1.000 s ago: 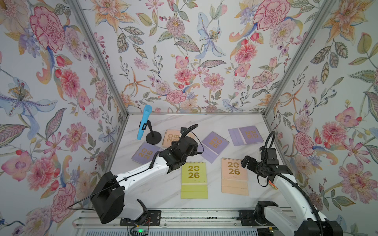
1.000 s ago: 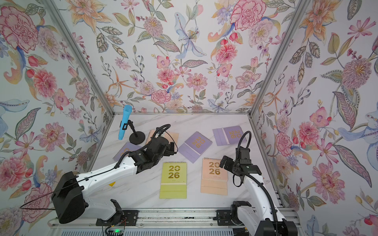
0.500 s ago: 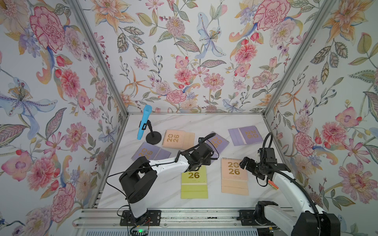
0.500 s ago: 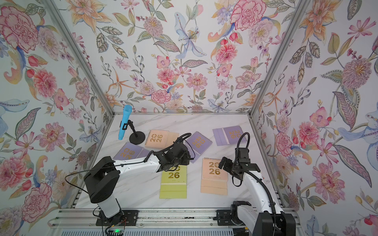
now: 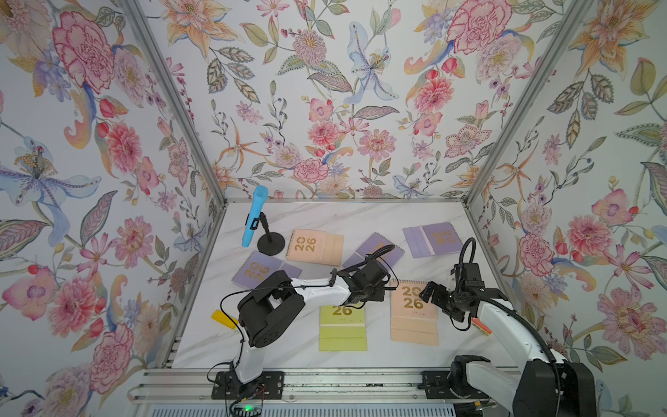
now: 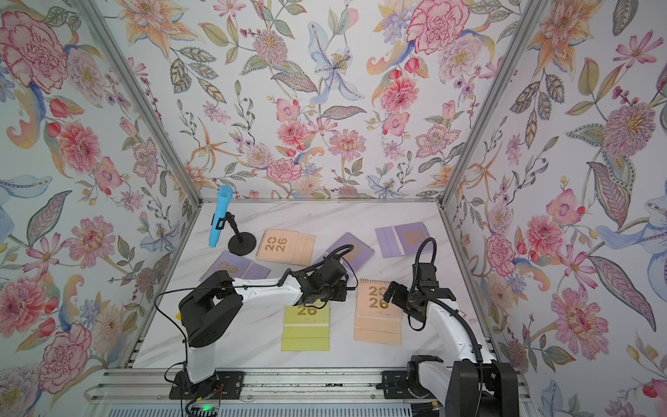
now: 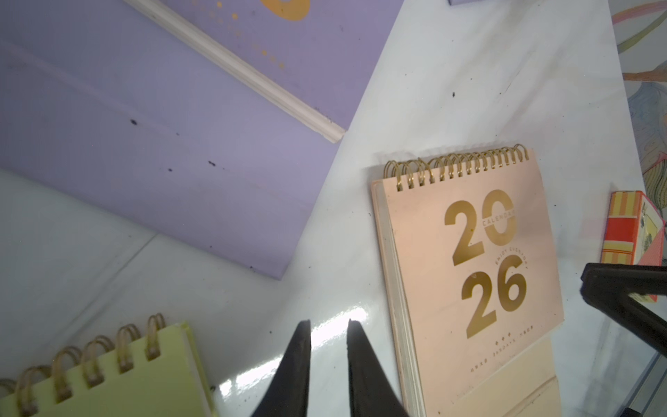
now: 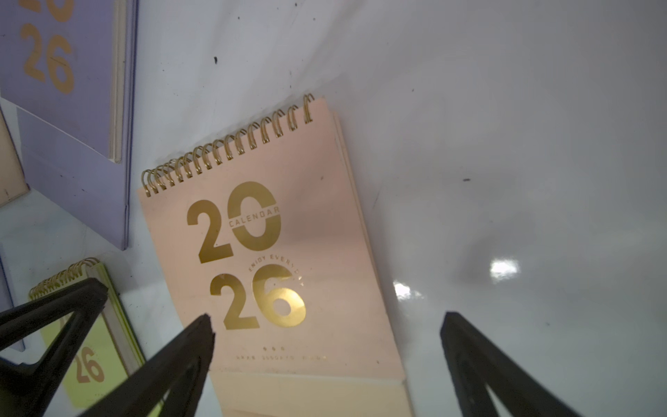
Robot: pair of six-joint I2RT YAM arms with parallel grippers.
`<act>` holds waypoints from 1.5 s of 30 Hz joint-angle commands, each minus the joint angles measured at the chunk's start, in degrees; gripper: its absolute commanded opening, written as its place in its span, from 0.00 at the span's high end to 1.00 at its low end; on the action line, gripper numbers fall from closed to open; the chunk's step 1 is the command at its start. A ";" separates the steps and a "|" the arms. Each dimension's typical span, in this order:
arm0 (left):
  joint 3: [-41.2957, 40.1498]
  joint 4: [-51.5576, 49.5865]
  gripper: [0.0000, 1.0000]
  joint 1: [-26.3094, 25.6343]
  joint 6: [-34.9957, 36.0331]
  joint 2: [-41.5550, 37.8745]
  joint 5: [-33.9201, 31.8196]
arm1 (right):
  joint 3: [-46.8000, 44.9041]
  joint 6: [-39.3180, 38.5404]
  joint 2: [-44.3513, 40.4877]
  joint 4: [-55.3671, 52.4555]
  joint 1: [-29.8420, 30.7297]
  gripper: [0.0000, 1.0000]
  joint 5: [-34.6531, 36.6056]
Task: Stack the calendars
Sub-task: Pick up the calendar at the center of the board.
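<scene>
Our left gripper [image 7: 326,325] has its two black tapered fingers close together. A slim gap shows between the tips, with nothing in it. They point at bare glossy table [image 7: 451,72] between the yellow-green calendar [image 7: 108,379] and the near peach calendar [image 7: 469,270].

Our right gripper [image 8: 328,317] is spread wide and empty above that same peach calendar. One fingertip is over its lower cover and the other over bare tabletop.

Each calendar lies flat on the white marble-look surface. Each has a matte card cover with mirror-gold "2026" numerals, and the two near ones show gold wire spirals along the top edge. On the peach one we see a thick edge of cream pages, a plain card flap below and "CALENDAR" across the zero.

In a top view, the yellow-green and peach calendars lie side by side at the near edge, not touching. The middle lilac calendar [image 5: 373,247] sits tilted just behind our left gripper. The far-right lilac calendar [image 5: 433,239] lies by the wall and the left lilac calendar [image 5: 260,270] is well apart from it. The far peach calendar [image 5: 314,247] is just beside a round black stand base [image 5: 270,243].
</scene>
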 commanded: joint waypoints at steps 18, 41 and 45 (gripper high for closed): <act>1.90 3.58 0.92 -0.53 -3.20 6.07 8.37 | -1.60 -1.47 5.97 3.26 0.34 0.01 -5.10; -2.31 11.96 0.97 -0.89 -7.53 7.57 12.73 | -3.44 6.83 -5.93 20.63 -1.31 0.07 -28.42; -2.10 11.92 0.98 -0.38 -7.12 7.01 12.58 | -4.03 7.48 -7.80 20.63 -2.86 0.25 -28.63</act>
